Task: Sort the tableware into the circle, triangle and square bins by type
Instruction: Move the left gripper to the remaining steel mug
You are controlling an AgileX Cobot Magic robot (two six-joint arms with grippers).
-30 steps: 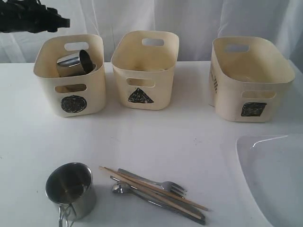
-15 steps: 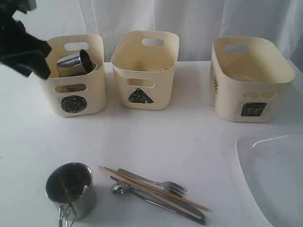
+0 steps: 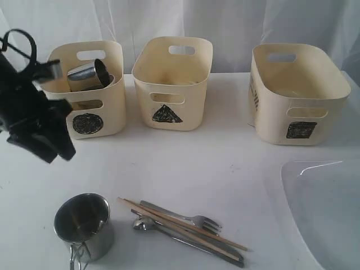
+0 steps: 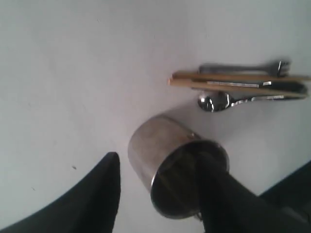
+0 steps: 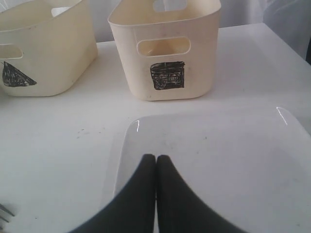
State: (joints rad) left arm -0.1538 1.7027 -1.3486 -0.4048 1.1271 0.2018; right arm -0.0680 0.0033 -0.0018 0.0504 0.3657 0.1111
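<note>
One steel mug [image 3: 84, 225] stands upright on the table at the front left. A second mug [image 3: 90, 74] lies tilted inside the circle bin [image 3: 87, 121]. My left gripper [image 3: 59, 156] hangs open in the air in front of that bin, above and behind the standing mug. The left wrist view shows this mug [image 4: 150, 145] below my spread left gripper [image 4: 159, 156]. Fork [image 3: 188, 216], spoon [image 3: 143, 224], knife [image 3: 216, 254] and chopsticks [image 3: 180, 224] lie bunched beside the mug. My right gripper [image 5: 155, 158] is shut over the white plate [image 5: 218, 160].
The triangle bin [image 3: 169, 84] stands at the back centre and the square bin [image 3: 298, 101] at the back right. The plate [image 3: 326, 214] fills the front right corner. White curtains hang behind the table.
My left arm has come down from the top left corner, past the circle bin, to a spot in front of it, nearer the standing mug. Nothing else moved.
</note>
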